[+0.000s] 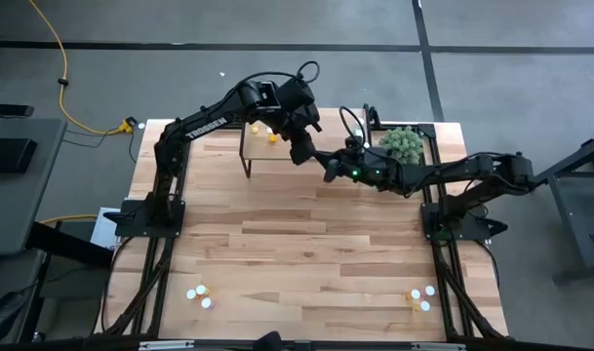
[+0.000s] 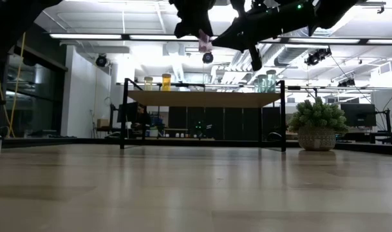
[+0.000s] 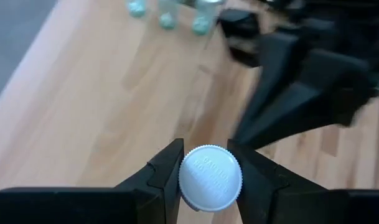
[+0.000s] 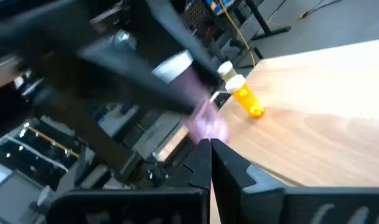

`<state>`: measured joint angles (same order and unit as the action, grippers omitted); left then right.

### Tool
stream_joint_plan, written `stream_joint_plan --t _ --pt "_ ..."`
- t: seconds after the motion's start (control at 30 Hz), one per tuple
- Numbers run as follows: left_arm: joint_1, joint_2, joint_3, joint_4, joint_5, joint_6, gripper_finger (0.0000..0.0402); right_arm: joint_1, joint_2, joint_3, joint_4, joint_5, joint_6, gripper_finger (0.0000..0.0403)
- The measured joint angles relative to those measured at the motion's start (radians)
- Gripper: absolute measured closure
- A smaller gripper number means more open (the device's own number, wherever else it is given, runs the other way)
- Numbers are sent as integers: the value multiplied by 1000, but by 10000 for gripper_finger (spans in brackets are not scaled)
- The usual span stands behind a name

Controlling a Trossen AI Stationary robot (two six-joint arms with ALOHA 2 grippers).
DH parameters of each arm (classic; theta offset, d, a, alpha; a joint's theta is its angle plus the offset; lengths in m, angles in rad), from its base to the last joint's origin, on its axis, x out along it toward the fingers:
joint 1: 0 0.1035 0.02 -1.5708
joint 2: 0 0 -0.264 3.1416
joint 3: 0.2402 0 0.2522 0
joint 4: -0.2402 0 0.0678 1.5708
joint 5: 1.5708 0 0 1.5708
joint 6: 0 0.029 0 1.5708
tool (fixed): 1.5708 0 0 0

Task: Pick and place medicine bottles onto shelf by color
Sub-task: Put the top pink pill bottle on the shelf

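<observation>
Two dark robot arms are meeting above the small raised shelf with light wood top and thin black legs (image 1: pixel 277 151), which is standing at the far edge of the wood-plank desk (image 1: pixel 297 244). Left hand (image 3: pixel 205 171) is gripping a tiny pink medicine bottle with white cap (image 3: pixel 210 178), fingers (image 3: pixel 167 171) pinching it on both sides; in the low view this pink bottle (image 2: pixel 205 42) is hanging in the air above the shelf top, not touching it. Right hand (image 4: pixel 210 149) is hovering just beside it over the shelf, fingers fully closed, holding nothing.

Yellow and orange white-capped bottles (image 2: pixel 157 82) are standing on the shelf end nearer the desk's far left corner; pale teal bottles (image 2: pixel 266 82) are standing on the opposite shelf end. A fuzzy green plant ball in a woven pot (image 2: pixel 317 124) is sitting beside the shelf toward the desk's far right corner.

More small bottles are waiting on the desk: one cluster near the near left corner (image 1: pixel 200 293), another near the near right corner (image 1: pixel 420 296); exact colours there are hard to tell, some yellow showing.
</observation>
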<state>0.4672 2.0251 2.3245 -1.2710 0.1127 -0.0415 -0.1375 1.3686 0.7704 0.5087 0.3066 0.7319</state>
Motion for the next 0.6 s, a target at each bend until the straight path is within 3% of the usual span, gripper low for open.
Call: stream_joint_plan --t 0.13,0.27,0.43,0.6 --pt "34 -17 0 -8 -19 -20 293 0 -57 0 -109 -9 -43 403" --pt "44 -34 0 7 -101 -41 293 4 -136 0 -204 -7 -94 403" --pt "18 -35 -6 88 -166 -55 293 21 -224 0 -236 -4 -156 403" --pt "-19 -43 -115 206 -244 -111 293 51 -291 0 -251 0 -193 403"
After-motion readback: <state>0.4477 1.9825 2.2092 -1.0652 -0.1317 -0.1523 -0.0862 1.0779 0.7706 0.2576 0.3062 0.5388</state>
